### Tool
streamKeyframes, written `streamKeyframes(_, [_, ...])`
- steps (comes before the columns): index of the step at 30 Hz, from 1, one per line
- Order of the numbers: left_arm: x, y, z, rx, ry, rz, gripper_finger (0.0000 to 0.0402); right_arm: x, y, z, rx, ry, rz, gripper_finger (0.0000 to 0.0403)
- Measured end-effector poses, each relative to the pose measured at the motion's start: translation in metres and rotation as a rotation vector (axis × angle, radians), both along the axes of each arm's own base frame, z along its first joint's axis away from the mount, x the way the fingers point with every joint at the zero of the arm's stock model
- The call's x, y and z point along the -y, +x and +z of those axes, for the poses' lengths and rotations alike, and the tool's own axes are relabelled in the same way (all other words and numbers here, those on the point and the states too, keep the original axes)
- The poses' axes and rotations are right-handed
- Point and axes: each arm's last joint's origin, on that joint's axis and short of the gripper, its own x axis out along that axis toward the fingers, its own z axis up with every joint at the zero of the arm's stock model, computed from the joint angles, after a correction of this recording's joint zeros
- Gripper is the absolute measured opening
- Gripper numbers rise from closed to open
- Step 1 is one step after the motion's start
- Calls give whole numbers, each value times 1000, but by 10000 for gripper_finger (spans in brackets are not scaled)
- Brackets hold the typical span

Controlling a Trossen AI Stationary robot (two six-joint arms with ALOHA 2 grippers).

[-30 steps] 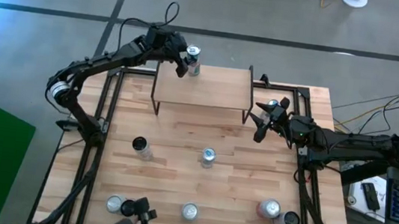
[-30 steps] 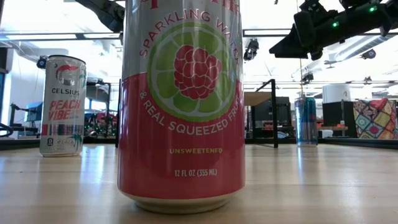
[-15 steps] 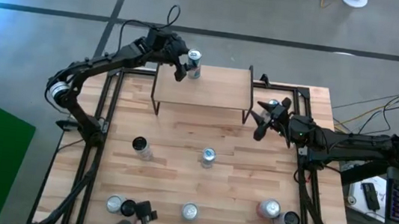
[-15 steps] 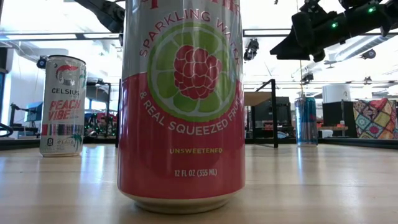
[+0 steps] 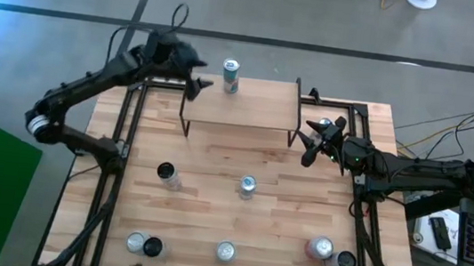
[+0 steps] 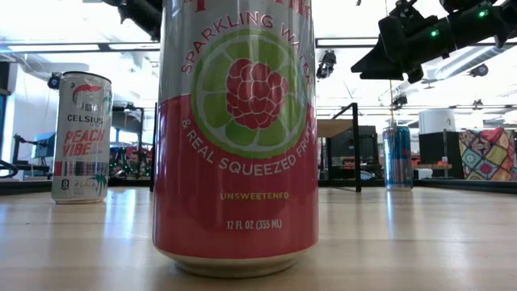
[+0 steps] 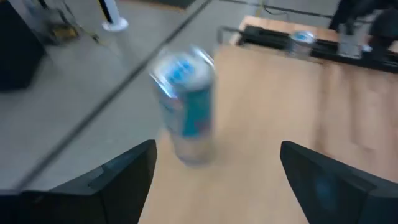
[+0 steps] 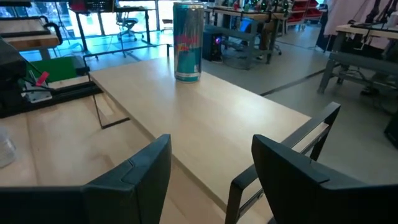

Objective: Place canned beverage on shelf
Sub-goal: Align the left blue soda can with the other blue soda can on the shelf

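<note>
A blue-and-silver beverage can [image 5: 230, 74] stands upright on its base on the shelf [image 5: 249, 107], near the far left corner of its light wood top. My left gripper [image 5: 200, 82] hangs open just left of the can, apart from it. In the left wrist view the can [image 7: 185, 115] shows blurred ahead of the spread fingers [image 7: 124, 180]. My right gripper [image 5: 311, 146] waits open off the shelf's right end, nothing between its fingers. From the right wrist view the can [image 8: 188, 40] stands at the far end of the plank [image 8: 205, 106].
Several more cans stand on the tabletop: two mid-table [image 5: 166, 173] [image 5: 247, 186], several along the near edge [image 5: 224, 252] [image 5: 320, 248], and one [image 5: 323, 125] just beyond my right gripper. A pink can [image 6: 238, 137] fills the low view. The shelf top right of the can is bare.
My left gripper has let go of the can and drawn back toward the table's left edge, rising a little. The can stays upright where it stood on the shelf.
</note>
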Motion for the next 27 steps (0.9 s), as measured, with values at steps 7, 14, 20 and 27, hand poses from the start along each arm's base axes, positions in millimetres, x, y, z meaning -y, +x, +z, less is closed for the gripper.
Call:
streamKeyframes(7, [57,-27,-33,102,-33,11,316,0,0,1,10,0,2,215])
streamKeyframes(14, [117,-46,-70,234,-32,-3,306,0,0,1,15,7,7,215])
streamKeyframes(20, [159,-31,-98,466,-18,-225,298,0,0,1,33,30,3,215])
streamKeyframes(27, [181,-8,-118,511,19,-312,297,0,0,-2,43,65,-4,215])
